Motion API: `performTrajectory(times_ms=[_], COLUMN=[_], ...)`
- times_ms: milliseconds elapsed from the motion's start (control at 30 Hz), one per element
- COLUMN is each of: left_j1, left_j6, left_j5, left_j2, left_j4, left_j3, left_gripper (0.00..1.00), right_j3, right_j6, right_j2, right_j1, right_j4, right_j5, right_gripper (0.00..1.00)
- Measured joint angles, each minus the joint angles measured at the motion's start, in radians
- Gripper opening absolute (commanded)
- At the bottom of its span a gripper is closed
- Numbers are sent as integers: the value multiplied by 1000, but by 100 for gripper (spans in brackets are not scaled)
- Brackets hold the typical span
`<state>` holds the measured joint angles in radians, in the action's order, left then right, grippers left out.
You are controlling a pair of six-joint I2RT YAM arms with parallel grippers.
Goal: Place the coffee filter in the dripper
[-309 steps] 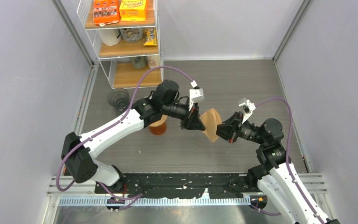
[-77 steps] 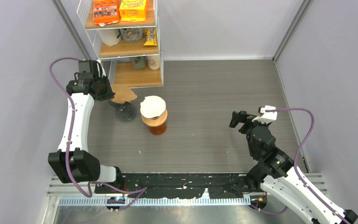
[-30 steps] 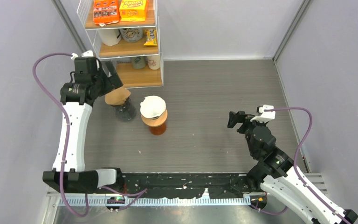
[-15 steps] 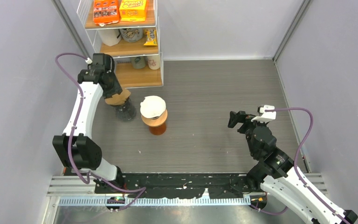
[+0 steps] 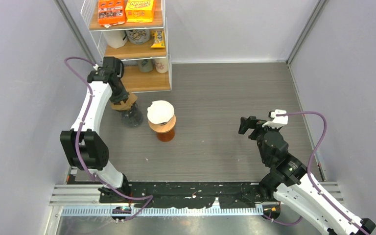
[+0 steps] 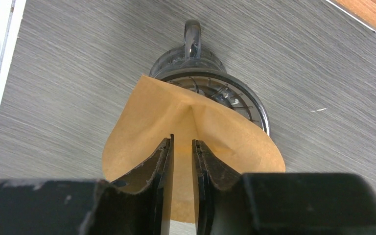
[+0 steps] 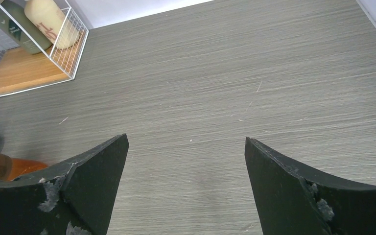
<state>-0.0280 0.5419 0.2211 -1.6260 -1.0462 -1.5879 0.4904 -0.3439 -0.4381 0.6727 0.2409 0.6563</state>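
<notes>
The brown paper coffee filter [image 5: 123, 103] [image 6: 147, 112] lies spread over the mouth of the dark, clear dripper [image 5: 132, 118] [image 6: 235, 93]. It sits tilted toward the near side, so the far rim and handle of the dripper stay uncovered. My left gripper [image 5: 119, 99] [image 6: 182, 142] hangs right over the filter. Its jaws are a narrow gap apart, and through that gap I see the filter below, with nothing between them. My right gripper [image 5: 245, 125] [image 7: 186, 147] stands wide open and empty over bare table at the right.
An orange-brown vessel topped by a white cone [image 5: 161, 119] [image 7: 0, 166] stands just right of the dripper. A wire shelf rack [image 5: 132, 44] [image 7: 29, 68] with boxes and jars fills the back left corner. Walls close in on both sides.
My left arm has swung in over the filter, and its jaws are still a slim gap apart. The filter is now on the dripper. The right arm has moved away and its jaws have opened wide.
</notes>
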Motion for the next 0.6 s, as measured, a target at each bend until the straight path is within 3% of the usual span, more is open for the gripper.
performTrajectory(times_ms=[600], left_j1=[0], left_j6=[0], left_j5=[-11], left_j2=[-55], left_j4=[1], left_j3=[2], left_gripper=[20], right_j3=[0], right_j6=[-2], right_j2=[-23], right_j1=[0], right_j4=[0], right_j5=[1], right_gripper=[95])
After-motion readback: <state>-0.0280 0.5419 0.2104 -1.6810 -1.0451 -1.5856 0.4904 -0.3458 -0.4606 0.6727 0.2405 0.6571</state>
